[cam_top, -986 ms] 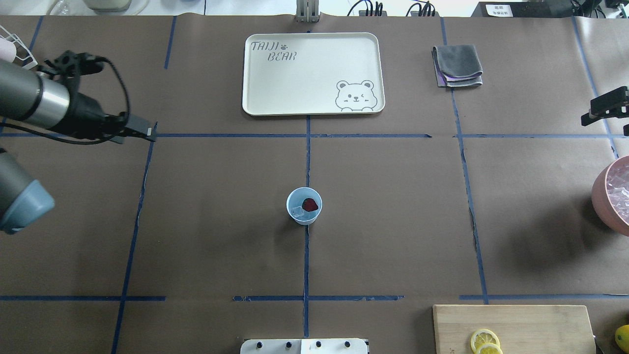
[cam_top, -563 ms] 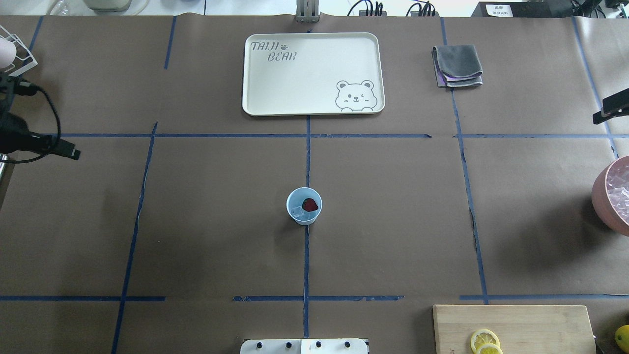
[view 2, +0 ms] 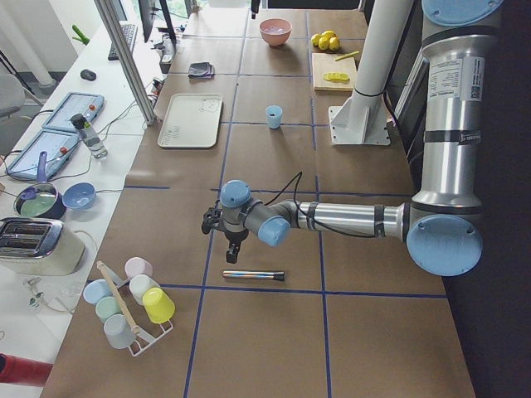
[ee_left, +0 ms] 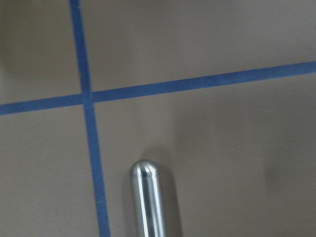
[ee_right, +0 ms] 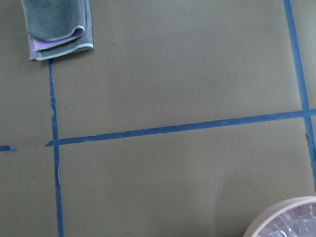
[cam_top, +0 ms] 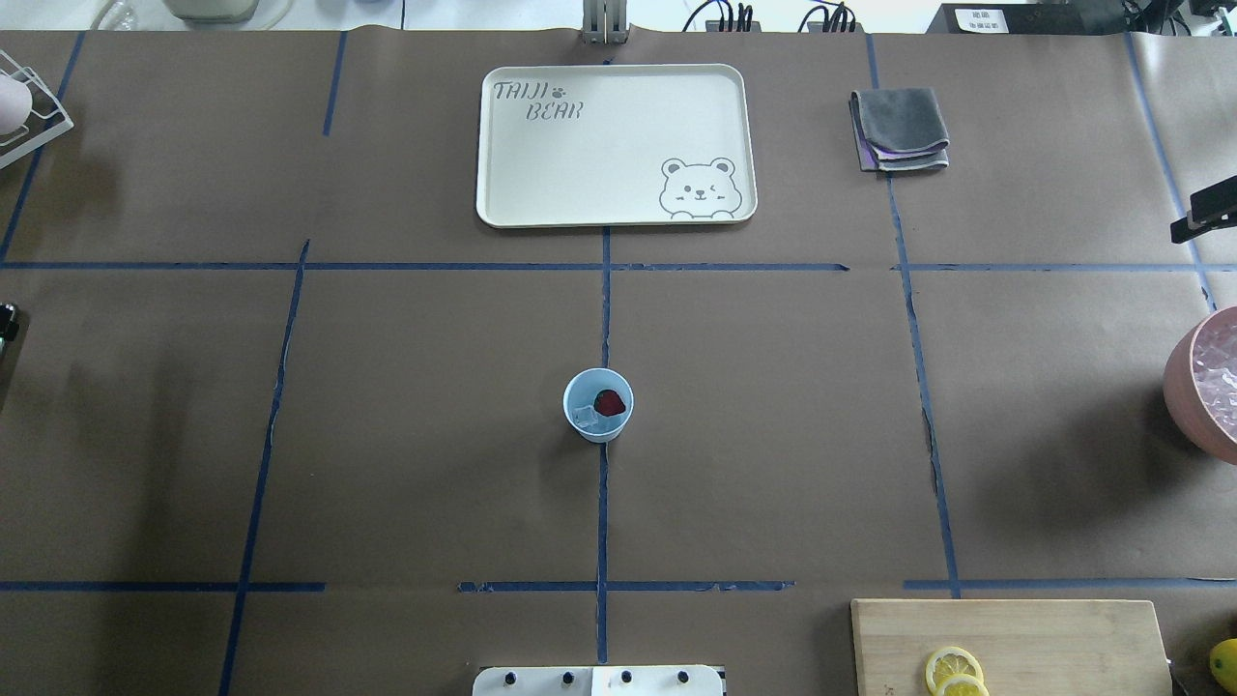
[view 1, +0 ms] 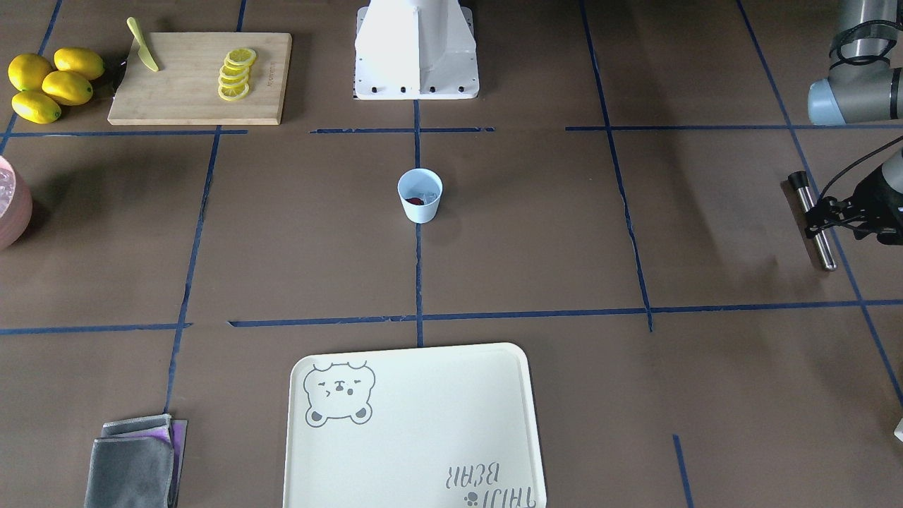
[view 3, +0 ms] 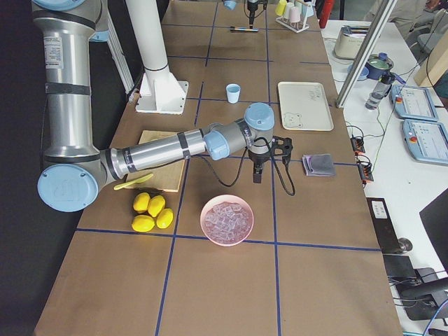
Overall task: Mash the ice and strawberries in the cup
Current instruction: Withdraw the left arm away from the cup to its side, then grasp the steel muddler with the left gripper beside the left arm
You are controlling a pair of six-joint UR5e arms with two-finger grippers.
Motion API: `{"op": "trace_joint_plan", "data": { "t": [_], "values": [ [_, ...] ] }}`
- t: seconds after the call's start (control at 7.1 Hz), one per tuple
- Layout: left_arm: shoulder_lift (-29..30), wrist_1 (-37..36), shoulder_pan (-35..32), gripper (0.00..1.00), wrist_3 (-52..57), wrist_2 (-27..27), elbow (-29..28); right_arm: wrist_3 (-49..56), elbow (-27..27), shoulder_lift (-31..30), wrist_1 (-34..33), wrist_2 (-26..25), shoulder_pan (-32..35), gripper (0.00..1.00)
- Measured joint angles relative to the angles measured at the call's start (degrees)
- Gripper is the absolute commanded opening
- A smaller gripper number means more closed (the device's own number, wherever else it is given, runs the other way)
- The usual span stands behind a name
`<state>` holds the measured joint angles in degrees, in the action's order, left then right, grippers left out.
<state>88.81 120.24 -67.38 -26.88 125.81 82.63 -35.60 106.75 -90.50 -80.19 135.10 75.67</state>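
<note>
The pale-blue cup (cam_top: 598, 429) stands upright at the table's middle; it also shows in the front view (view 1: 420, 204). Inside it lie a dark-red strawberry (cam_top: 609, 402) and a small clear ice chunk (cam_top: 584, 418). A metal rod (view 1: 817, 233) with a black end lies flat on the table at my left end; its rounded tip shows in the left wrist view (ee_left: 147, 197). My left gripper (view 1: 822, 212) hangs just over the rod; it is open. My right gripper (view 3: 257, 173) hovers above bare table near the pink bowl; it is open.
A cream bear tray (cam_top: 618, 145) and a folded grey cloth (cam_top: 899, 129) lie at the far side. A pink bowl of ice (cam_top: 1203, 387) stands at the right edge. A cutting board (cam_top: 1010, 643) holds lemon slices, whole lemons (view 1: 49, 81) beside it. A cup rack (view 2: 129, 307) stands beyond the rod.
My left arm has drawn back leftward out of the overhead view. The right gripper's black part has slid slightly toward the right edge. The cup has not moved.
</note>
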Motion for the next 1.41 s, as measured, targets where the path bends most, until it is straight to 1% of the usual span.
{"op": "trace_joint_plan", "data": {
  "t": [0.56,1.41],
  "values": [
    [0.58,0.69,-0.07,0.92,-2.74,0.40,-2.77,0.01,-0.09,0.15,-0.14,-0.01,0.00,1.00],
    [1.43,3.90,0.26,0.91,-4.37,3.29,-6.10,-0.08,-0.07,0.24,-0.25,-0.01,0.00,1.00]
  ]
}}
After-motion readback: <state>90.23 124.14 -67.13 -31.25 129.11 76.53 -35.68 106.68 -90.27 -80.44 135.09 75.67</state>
